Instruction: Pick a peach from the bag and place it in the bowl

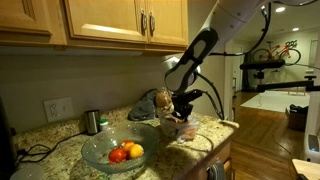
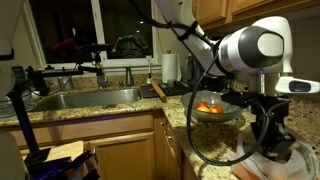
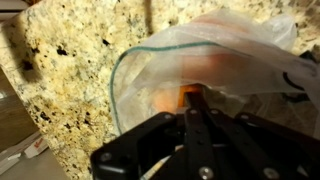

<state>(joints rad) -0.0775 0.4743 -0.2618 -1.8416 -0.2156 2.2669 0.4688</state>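
A clear plastic bag [image 3: 215, 55] lies on the granite counter, and an orange peach [image 3: 168, 97] shows dimly through it. My gripper [image 3: 196, 97] reaches into the bag's mouth. Its fingers are pressed together with the tips against the peach, and I cannot tell whether they grip anything. In both exterior views the gripper [image 1: 179, 122] [image 2: 272, 142] points down into the bag [image 1: 186, 129] near the counter's edge. A clear glass bowl [image 1: 92, 152] [image 2: 228, 116] holds red and orange fruit.
A metal cup [image 1: 92, 121] and a brown paper bag [image 1: 148, 104] stand by the wall behind the bowl. A sink [image 2: 85, 98] lies across the kitchen. The counter edge [image 1: 215, 135] drops off just beyond the plastic bag.
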